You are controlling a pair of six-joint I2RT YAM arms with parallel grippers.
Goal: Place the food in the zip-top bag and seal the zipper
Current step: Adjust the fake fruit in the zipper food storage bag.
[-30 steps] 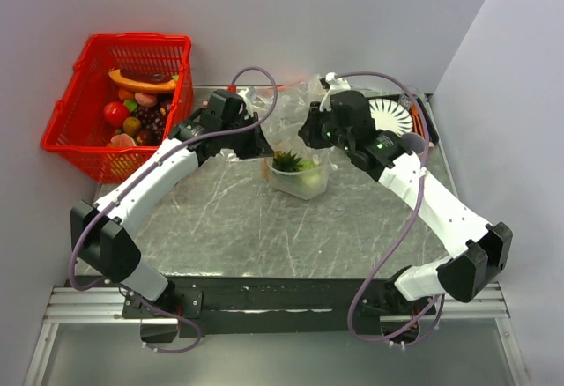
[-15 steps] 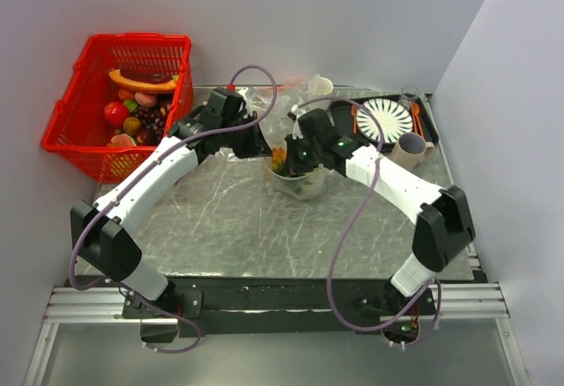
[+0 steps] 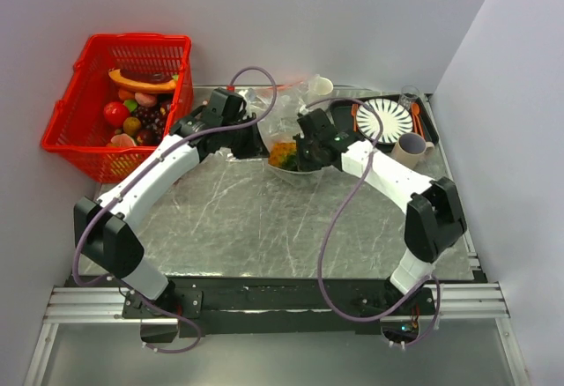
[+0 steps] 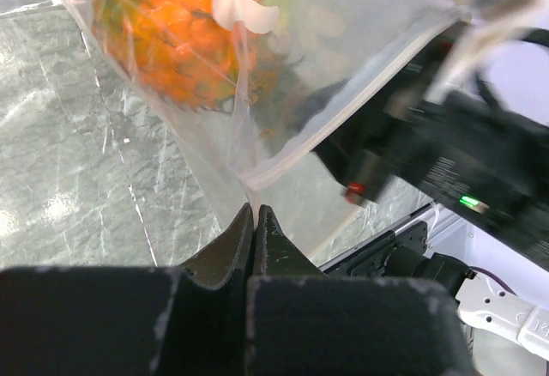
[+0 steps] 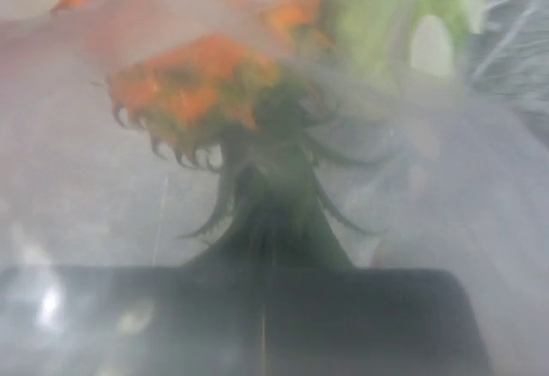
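Note:
The clear zip-top bag (image 3: 289, 159) lies between both grippers at the table's back middle. An orange-red food piece (image 4: 171, 37), a dark-green spiky tuft (image 5: 274, 166) and a light-green fruit (image 5: 386, 24) show through it. The zipper (image 4: 343, 114) runs as a pale strip along the mouth edge. My left gripper (image 4: 254, 209) is shut on the bag's corner at the end of that strip. My right gripper (image 3: 304, 151) reaches into the bag's open mouth from the right. In its wrist view its jaws stand shut behind hazy plastic film, at the spiky tuft.
A red basket (image 3: 88, 135) with more toy fruit stands at the back left. A striped plate (image 3: 389, 117) and a beige mug (image 3: 410, 148) are at the back right, and a small white cup (image 3: 322, 85) sits behind the bag.
My right arm moved down into the bag and its jaws closed. The bag now sits lower and flatter. The left gripper kept its hold in place.

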